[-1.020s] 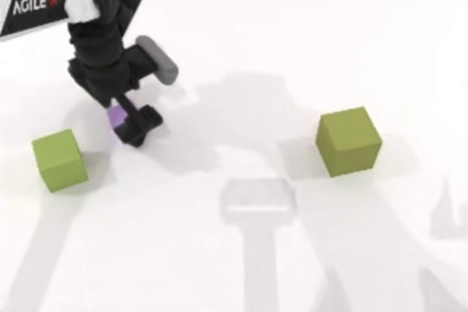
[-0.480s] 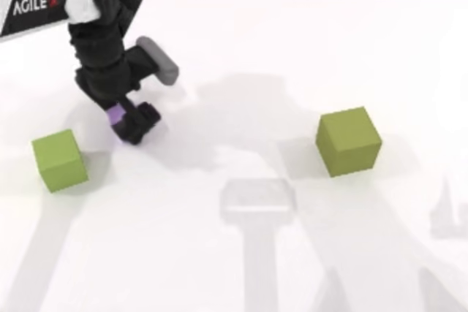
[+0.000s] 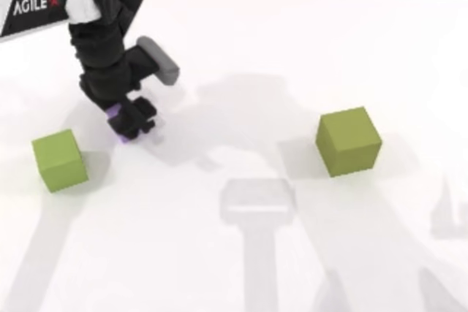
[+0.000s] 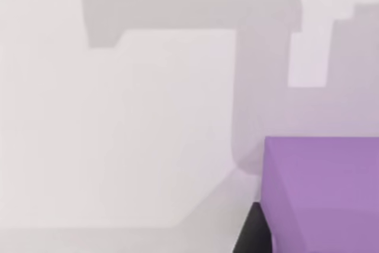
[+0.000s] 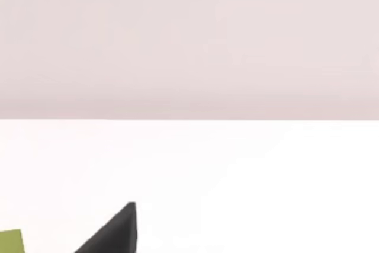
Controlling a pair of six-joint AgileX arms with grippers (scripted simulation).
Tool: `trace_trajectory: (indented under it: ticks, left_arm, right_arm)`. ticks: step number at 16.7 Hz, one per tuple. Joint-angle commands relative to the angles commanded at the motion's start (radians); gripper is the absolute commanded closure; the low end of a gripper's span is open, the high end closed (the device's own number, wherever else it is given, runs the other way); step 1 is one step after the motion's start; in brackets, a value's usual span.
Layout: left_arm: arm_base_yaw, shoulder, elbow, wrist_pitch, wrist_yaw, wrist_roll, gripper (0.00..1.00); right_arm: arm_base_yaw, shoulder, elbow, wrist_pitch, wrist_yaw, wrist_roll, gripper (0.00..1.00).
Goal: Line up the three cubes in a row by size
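Cubes are lying scattered, no row yet: the left claw [image 3: 130, 120], upper left, is pinching the purple cube [image 3: 115, 113]. Lime-green cube [image 3: 59, 159] and olive-green cube [image 3: 348, 140] are sitting well apart on the surface [image 3: 241, 268], awaiting placement.

Readable text: one item only. "AGILE X" in white capitals, the X in red, on a black panel set into the white casing of the left arm [image 3: 40, 4], at the desk's far-left corner in the top view. The cubes carry no lettering. Wrist views show no text, numbers or signs.
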Motion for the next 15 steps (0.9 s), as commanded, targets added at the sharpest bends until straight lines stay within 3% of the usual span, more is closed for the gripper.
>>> trace_trajectory:
  ticks: [7, 15]
  left_arm:
    - [0.000, -0.039, 0.020, -0.037, 0.015, -0.010, 1.00]
    - [0.019, -0.095, 0.185, -0.259, 0.015, -0.014, 1.00]
  right_arm:
    - [0.000, 0.000, 0.000, 0.000, 0.000, 0.000, 0.00]
    - [0.000, 0.000, 0.000, 0.000, 0.000, 0.000, 0.00]
